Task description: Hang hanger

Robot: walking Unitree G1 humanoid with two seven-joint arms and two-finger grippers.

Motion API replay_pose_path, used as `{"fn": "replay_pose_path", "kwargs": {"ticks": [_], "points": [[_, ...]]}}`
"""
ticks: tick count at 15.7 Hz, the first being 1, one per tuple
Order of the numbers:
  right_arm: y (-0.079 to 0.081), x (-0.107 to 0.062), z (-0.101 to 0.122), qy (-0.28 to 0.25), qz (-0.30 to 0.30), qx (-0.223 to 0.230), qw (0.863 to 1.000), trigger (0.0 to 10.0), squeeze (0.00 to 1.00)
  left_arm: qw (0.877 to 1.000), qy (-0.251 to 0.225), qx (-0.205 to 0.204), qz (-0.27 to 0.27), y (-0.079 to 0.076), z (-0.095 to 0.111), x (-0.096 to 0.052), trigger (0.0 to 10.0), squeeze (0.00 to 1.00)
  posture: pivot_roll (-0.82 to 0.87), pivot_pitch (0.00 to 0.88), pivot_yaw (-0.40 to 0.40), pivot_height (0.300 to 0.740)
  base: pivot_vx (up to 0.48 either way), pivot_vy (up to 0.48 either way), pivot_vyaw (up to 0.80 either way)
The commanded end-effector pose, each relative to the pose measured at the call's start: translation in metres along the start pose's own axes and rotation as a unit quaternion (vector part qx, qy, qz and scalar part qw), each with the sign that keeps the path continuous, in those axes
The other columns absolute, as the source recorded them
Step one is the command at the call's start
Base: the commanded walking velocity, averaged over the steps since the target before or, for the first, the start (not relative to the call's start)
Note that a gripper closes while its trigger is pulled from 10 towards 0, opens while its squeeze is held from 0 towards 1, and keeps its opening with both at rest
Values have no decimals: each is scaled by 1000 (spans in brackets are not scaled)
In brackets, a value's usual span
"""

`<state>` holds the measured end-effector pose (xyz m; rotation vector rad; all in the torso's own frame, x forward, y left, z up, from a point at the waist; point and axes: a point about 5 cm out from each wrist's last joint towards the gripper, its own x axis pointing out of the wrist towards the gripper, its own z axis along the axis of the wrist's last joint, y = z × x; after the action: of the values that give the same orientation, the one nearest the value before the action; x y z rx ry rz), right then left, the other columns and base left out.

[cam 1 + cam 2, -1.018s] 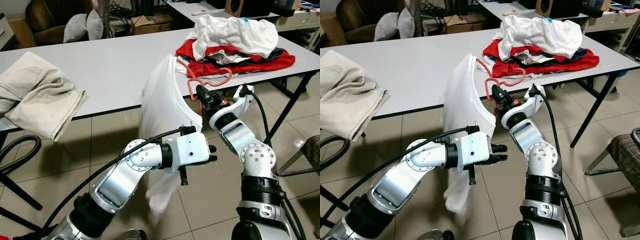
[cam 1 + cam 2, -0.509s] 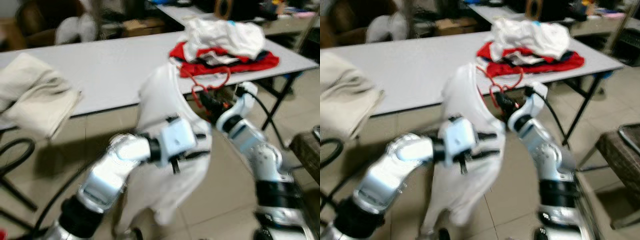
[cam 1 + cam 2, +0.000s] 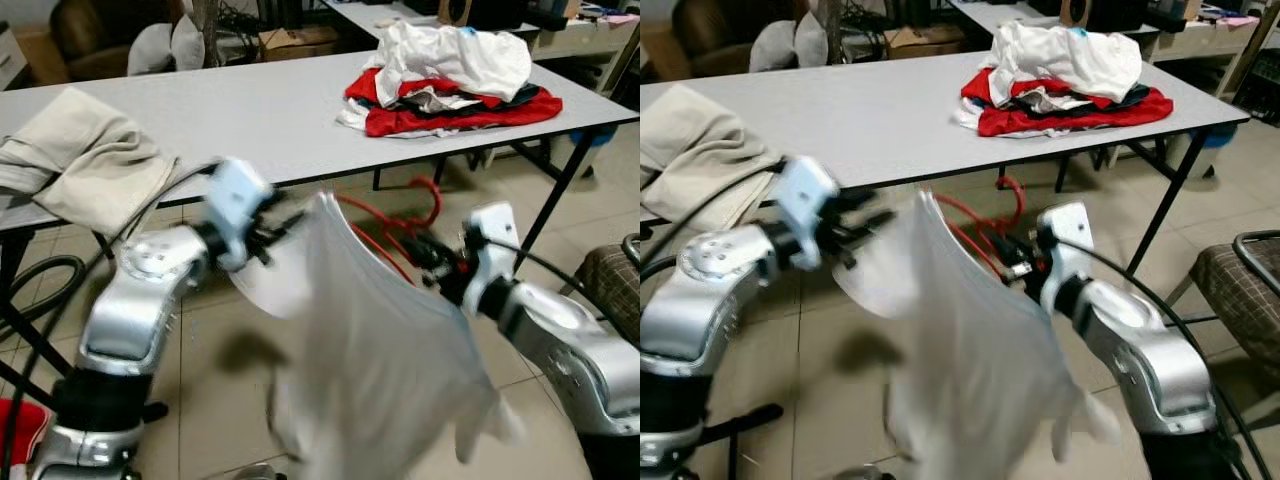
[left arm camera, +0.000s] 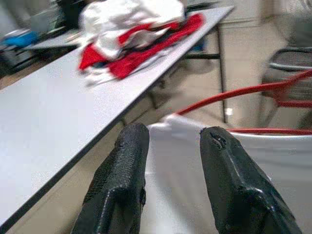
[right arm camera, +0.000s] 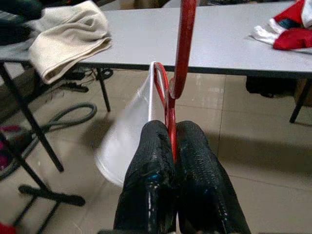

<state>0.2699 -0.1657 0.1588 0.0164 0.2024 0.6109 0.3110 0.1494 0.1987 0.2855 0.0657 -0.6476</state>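
The right gripper (image 5: 171, 161) is clenched on the neck of the red hanger (image 3: 405, 215), its two black fingers (image 5: 146, 170) pinching the red wire just under the hook, which stands up from between them. A white shirt (image 3: 375, 340) is draped on the hanger and hangs below and in front of the long grey table (image 3: 250, 110), over the tiled floor (image 3: 200, 390). The left gripper (image 4: 168, 146) is at the shirt's shoulder edge on the side away from the right gripper, its fingers (image 4: 124, 161) spread apart with the white cloth and a red hanger arm showing between them; it grips nothing.

On the table, a pile of red and white clothes (image 3: 450, 75) lies toward the robot's right end, and a folded beige garment (image 3: 85, 160) droops over the near edge at the left end.

No rail or hook to hang from can be seen, so the step in hand looks like carrying the loaded hanger clear of the table. To do it well, the right gripper should hold the hook upright and the hanger arms level so the shirt does not slide off one shoulder, while the left gripper steadies the cloth without tugging it. The hem should stay off the floor.

No brand, label or writing can be read; the head views are blurred.
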Motion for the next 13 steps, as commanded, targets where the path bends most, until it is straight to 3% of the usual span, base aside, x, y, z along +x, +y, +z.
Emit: {"fn": "replay_pose_path", "kwargs": {"ticks": [1,2,6,8,10,13], "points": [[1,-7,12,-45,30,-31,998,10000,0,1000,-9,-6,25,4,9,5,10000,51,-55,0,51,740,0,0,0],[-2,-16,9,-65,72,-18,995,10000,0,999,-23,-44,18,-1,14,11,10000,1000,-63,0,60,740,0,0,0],[-12,-34,12,-106,160,33,981,10000,0,993,-16,-112,27,-14,21,24,10000,1000,-77,0,56,740,0,0,0],[-12,-39,19,-120,194,36,973,10000,0,993,-1,-101,65,-12,18,26,10000,1000,-86,0,50,740,0,0,0],[-17,-44,24,-124,211,25,969,10000,0,988,-18,-109,105,-6,25,21,10000,1000,-94,0,41,740,0,0,0],[-24,-46,28,-123,210,15,970,10000,0,981,-27,-157,106,-6,32,14,10000,1000,-93,0,30,740,0,0,0]]}}
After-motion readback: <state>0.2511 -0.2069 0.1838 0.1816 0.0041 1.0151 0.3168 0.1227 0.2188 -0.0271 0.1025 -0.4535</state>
